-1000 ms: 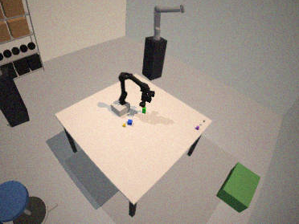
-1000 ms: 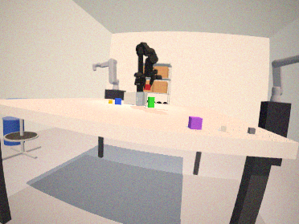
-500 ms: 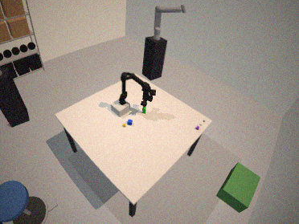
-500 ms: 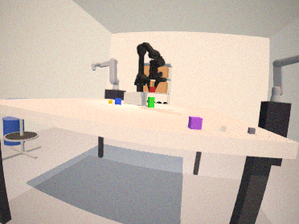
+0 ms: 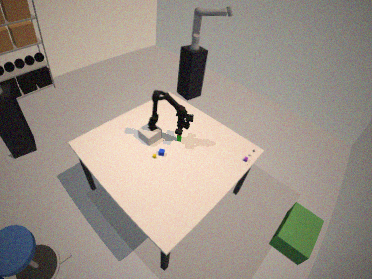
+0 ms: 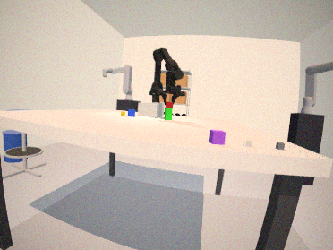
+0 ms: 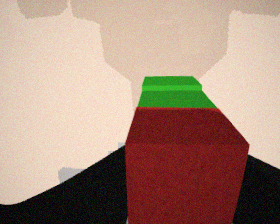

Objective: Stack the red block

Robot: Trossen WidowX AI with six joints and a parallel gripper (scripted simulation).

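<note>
The red block (image 6: pixel 169 105) (image 7: pixel 186 180) is held between the two black fingers of my gripper (image 6: pixel 169 102) (image 7: pixel 177 154). It is directly above the green tower (image 5: pixel 179 138) (image 6: pixel 168 114) in the exterior view, with no clear gap; whether they touch I cannot tell. In the wrist view the green tower (image 7: pixel 172 97) shows just beyond the red block's upper edge, its top hidden by the block. The tower stands upright, a seam visible in the wrist view. In the top view the red block cannot be made out under the fingers.
A blue block (image 5: pixel 161 152) (image 6: pixel 132 113) and a small yellow block (image 5: pixel 154 156) (image 6: pixel 123 114) lie near the tower. A grey box (image 5: pixel 150 135) stands by the arm's base. A purple block (image 5: pixel 245 159) (image 6: pixel 217 137) and a small dark block (image 6: pixel 280 145) lie near the table's edge.
</note>
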